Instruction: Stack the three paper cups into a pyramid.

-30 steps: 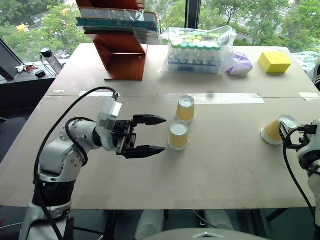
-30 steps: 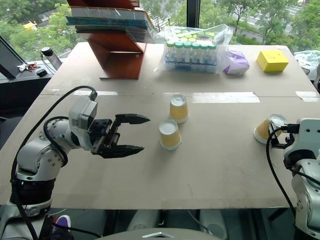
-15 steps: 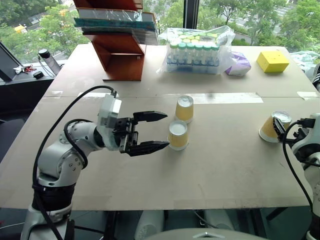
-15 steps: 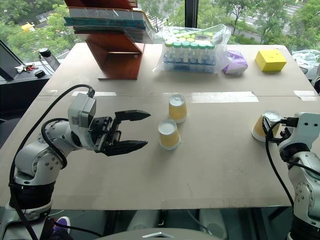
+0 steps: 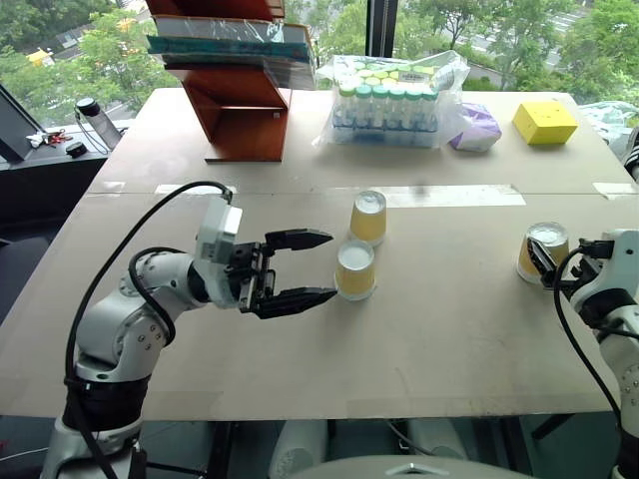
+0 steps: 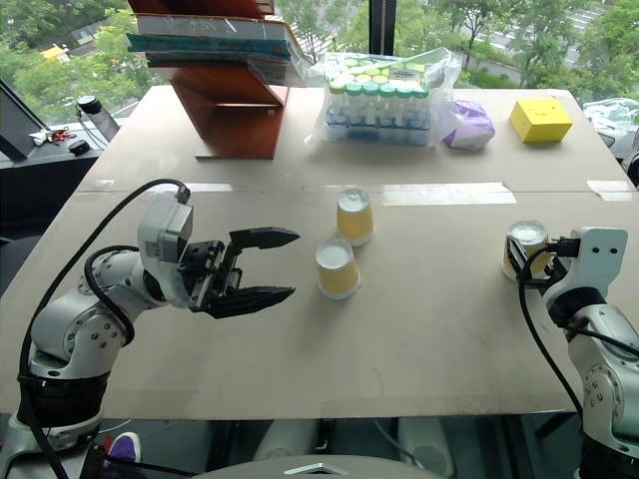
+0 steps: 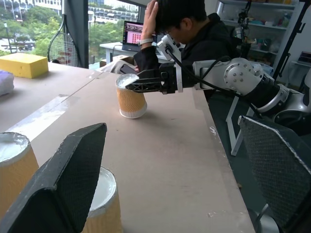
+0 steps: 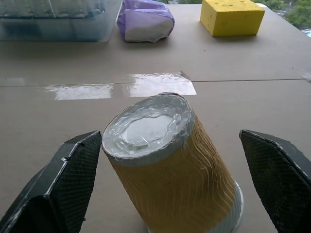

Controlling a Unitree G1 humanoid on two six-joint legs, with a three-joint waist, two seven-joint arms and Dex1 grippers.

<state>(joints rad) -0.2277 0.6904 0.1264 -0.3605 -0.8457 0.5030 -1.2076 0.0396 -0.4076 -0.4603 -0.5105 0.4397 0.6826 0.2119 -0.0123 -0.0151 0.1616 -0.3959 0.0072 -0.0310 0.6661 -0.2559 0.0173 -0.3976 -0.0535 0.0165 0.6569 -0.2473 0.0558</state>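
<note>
Paper cups standing upside down, white bases up, on a brown table (image 5: 449, 349), with the central pair taken as landmark. Near cup (image 5: 355, 269) and far cup (image 5: 369, 217) stand close together near the table's middle, the far one just behind and slightly right of the near one. Left gripper (image 5: 310, 267) hovers just left of the near cup, pointing toward it, its two black fingers spread wide and holding nothing. Third cup (image 5: 543, 251) stands well to the right of the central pair, by the table's right edge; in the right wrist view it looks slightly tilted. Right gripper (image 8: 170, 187) has its fingers wide apart on either side of this cup with the left one touching its upper edge. Beyond the central pair lie a bag of green-capped vials (image 5: 394, 103), a purple pouch (image 5: 477, 128) and a yellow box (image 5: 546, 122); a wooden stand (image 5: 240, 95) sits behind and to the left. In the left wrist view a seated person (image 7: 187, 34) shows past the third cup.
</note>
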